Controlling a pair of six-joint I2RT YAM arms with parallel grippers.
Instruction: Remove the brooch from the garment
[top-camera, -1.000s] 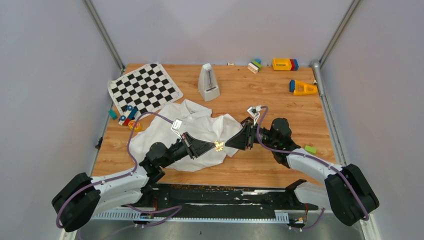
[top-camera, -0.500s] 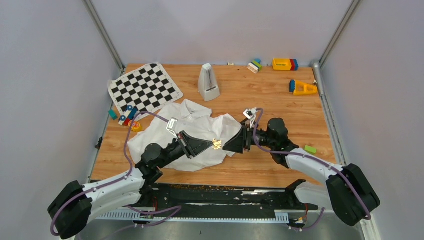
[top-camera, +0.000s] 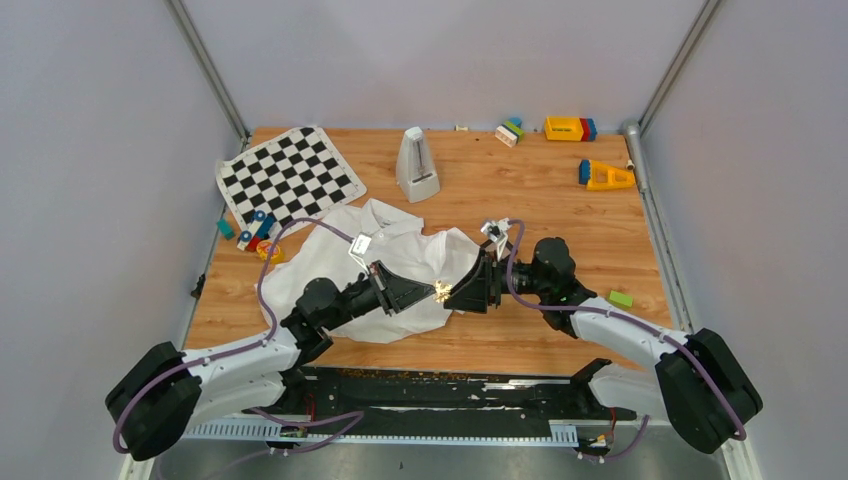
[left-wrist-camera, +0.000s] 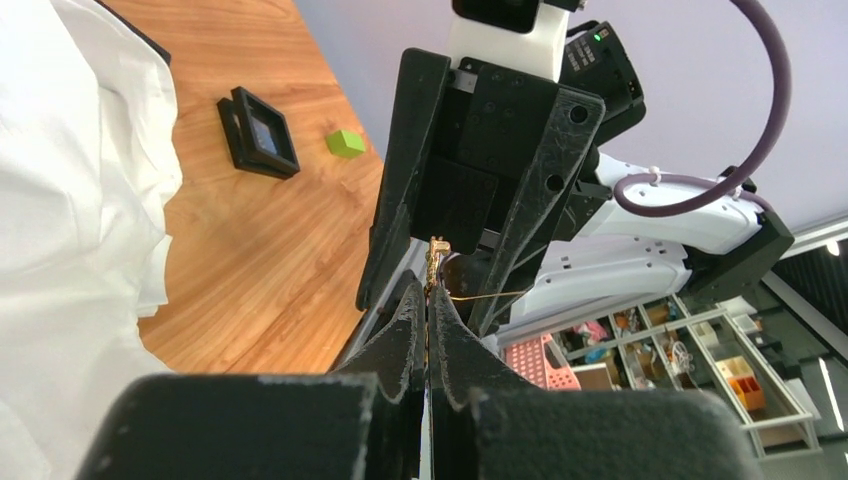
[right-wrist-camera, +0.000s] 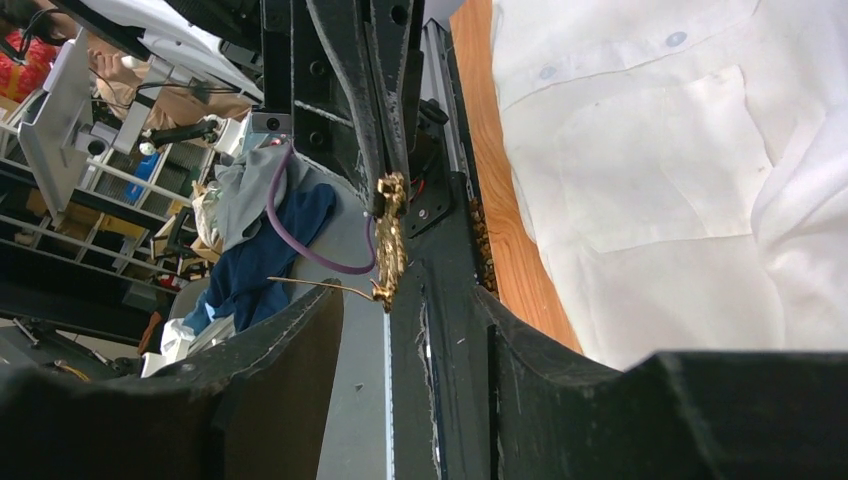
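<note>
pinching the brooch (top-camera: 440, 291), left gripper (left-wrist-camera: 428, 300) hangs over garment (top-camera: 418, 254) edge.

The top camera looks steeply down from the near side over the whole counter (top-camera: 560, 210), shirt (top-camera: 400, 255) mid-frame. The two wrist cameras sit close at the shirt's right edge, facing each other, sharing the brooch (top-camera: 440, 291).
</note>
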